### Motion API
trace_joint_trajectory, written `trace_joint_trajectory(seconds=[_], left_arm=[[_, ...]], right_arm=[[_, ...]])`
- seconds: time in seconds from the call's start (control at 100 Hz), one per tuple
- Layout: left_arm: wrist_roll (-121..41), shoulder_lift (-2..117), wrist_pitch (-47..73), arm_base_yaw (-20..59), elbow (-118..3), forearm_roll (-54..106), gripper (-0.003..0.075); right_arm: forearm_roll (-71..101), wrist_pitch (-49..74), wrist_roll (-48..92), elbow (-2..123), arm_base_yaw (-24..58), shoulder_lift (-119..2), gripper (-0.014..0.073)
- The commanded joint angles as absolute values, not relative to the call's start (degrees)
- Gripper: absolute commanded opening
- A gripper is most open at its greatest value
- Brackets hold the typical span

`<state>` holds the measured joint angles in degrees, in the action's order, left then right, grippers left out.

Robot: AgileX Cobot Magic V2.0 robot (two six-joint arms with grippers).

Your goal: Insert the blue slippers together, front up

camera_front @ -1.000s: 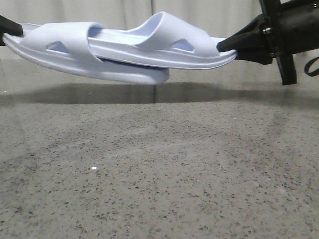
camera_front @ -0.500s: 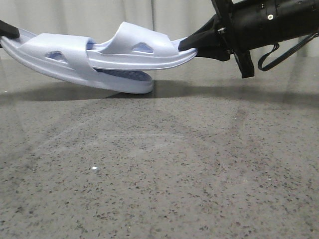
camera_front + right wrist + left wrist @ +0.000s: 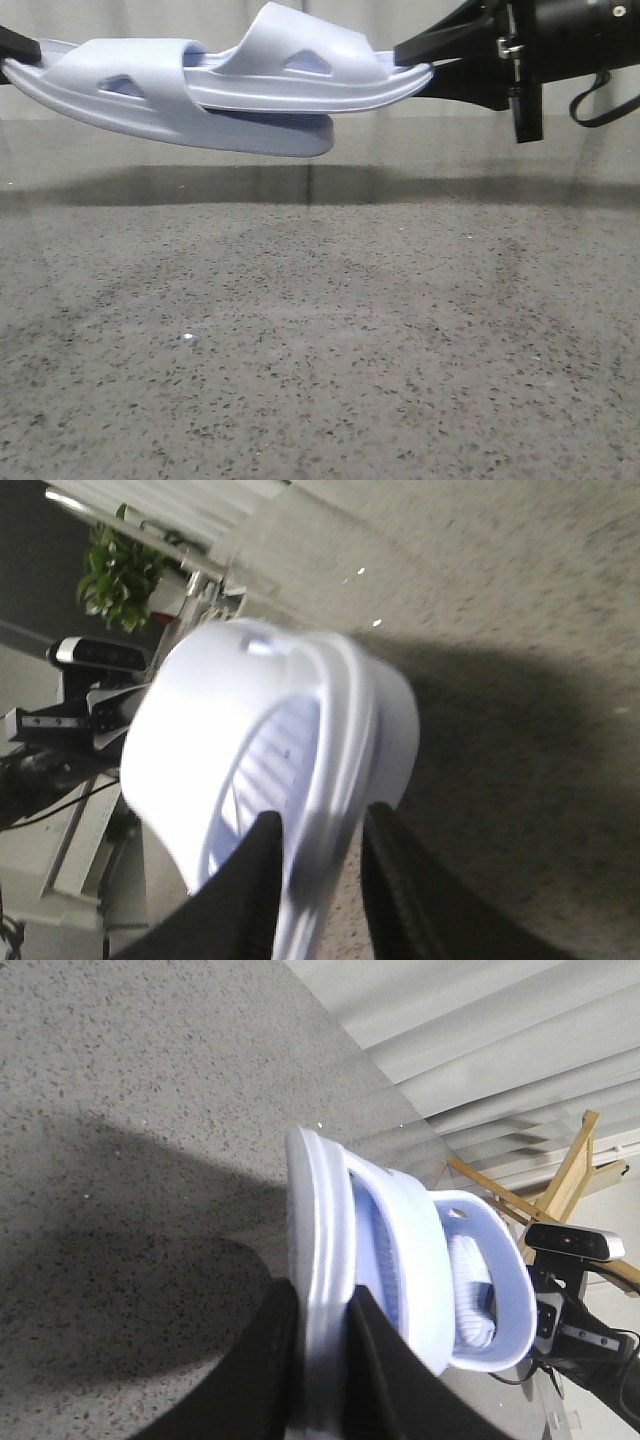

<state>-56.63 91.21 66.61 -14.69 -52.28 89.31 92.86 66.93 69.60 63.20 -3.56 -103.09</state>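
Note:
Two pale lavender-blue slippers hang in the air over the table, joined. My left gripper (image 3: 15,48) is shut on the heel of the left slipper (image 3: 120,100). My right gripper (image 3: 412,58) is shut on the heel of the right slipper (image 3: 320,85), whose toe is pushed in under the left slipper's strap. In the left wrist view my gripper (image 3: 325,1360) pinches the left slipper's sole edge (image 3: 320,1220), with the other slipper (image 3: 470,1290) beyond it. In the right wrist view my gripper (image 3: 320,870) holds the right slipper's heel (image 3: 220,710).
A grey speckled table (image 3: 320,350) lies below, with the slippers' shadow at its far edge. Pale curtains hang behind. A camera on a stand (image 3: 575,1242) and a potted plant (image 3: 120,575) stand off the table.
The joined slippers have risen and shifted a little right. Over the second, the right slipper slid further left under the left slipper's strap.

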Motion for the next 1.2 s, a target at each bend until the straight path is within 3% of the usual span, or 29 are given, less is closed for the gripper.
trace_joint_trajectory(seconds=[0.0,0.34,0.67,1.19], left_arm=[[-56.8,89.4,71.3,-15.1,-53.9,92.7,0.0015],[-57.1,89.4,70.5,-13.6,-53.9,92.4,0.0015],[-63.1,89.4,61.8,-7.1,-53.9,90.4,0.0015],[-66.7,88.7,47.2,-3.3,-54.2,71.9,0.0017]], right_arm=[[93.9,75.2,68.3,64.7,-7.4,-99.6,0.0151],[87.4,75.2,67.3,64.7,-14.7,-92.5,0.0151],[83.2,75.1,67.3,64.7,-14.8,-88.0,0.0151],[82.5,75.1,66.3,64.7,-14.8,-87.5,0.0151]])
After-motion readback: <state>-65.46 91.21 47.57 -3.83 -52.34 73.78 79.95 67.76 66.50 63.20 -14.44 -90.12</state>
